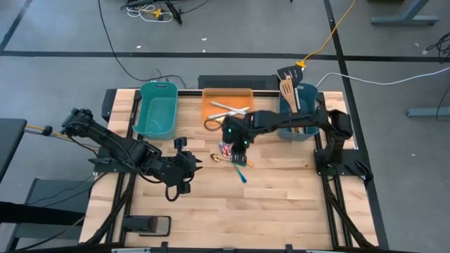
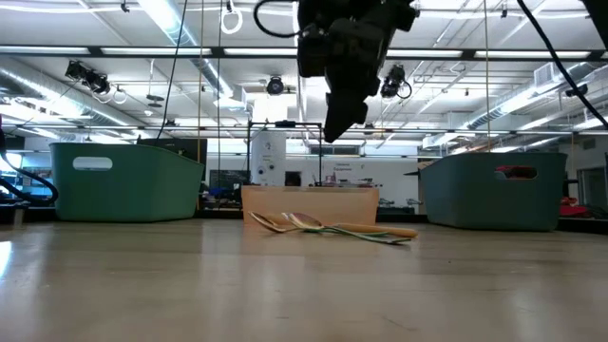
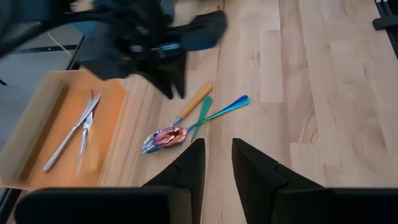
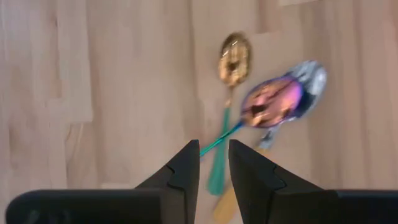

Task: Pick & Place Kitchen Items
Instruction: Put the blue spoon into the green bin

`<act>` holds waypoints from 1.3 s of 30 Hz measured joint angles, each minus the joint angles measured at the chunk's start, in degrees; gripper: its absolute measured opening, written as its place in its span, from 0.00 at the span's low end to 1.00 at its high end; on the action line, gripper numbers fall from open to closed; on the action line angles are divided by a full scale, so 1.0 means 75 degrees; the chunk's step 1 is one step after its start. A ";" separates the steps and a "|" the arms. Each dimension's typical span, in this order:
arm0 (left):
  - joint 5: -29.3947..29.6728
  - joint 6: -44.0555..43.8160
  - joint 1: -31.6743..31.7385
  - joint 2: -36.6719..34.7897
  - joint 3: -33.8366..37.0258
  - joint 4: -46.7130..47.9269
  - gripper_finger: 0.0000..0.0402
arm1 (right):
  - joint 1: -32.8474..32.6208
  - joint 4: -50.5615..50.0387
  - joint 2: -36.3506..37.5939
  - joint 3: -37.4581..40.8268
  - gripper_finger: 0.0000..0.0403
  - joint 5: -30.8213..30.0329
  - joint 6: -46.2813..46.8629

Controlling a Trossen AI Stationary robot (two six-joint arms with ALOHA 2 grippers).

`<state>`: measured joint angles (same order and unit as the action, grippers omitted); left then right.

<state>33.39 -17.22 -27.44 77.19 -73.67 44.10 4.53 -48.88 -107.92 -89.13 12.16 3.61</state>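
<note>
the right gripper (image 1: 239, 144) reaches in from the right across the counter (image 1: 281, 190) and hangs above a small heap of spoons (image 3: 186, 124) lying just in front of the orange tray (image 1: 211, 105). its jaws stand slightly apart, holding nothing. the left gripper (image 1: 184, 165) waits high over the counter near the heap, arm stretched from the left, jaws parted and empty.

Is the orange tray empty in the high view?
No. The orange tray holds silver cutlery lying across its floor, while other utensils lie on the table in front of it.
</note>
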 joint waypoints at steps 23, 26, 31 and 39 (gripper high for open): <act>-0.0001 -0.0011 0.0000 0.0000 0.0000 0.0000 0.21 | -0.1646 -0.0345 -0.0003 0.0020 0.24 -0.1748 0.3059; -0.0001 -0.0014 0.0000 0.0000 0.0000 0.0000 0.21 | -0.1672 -0.0297 -0.0003 0.0222 0.24 -0.2024 0.3601; -0.0001 -0.0011 0.0000 0.0000 0.0000 0.0000 0.21 | -0.1653 0.0145 -0.0010 0.0849 0.24 -0.2027 0.3869; -0.0003 -0.0014 0.0000 0.0000 0.0000 0.0000 0.21 | -0.1649 0.1371 -0.0017 0.1598 0.24 -0.1925 0.4372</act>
<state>33.36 -17.32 -27.44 77.19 -73.67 44.10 -7.84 -38.60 -108.05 -77.15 -2.28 36.40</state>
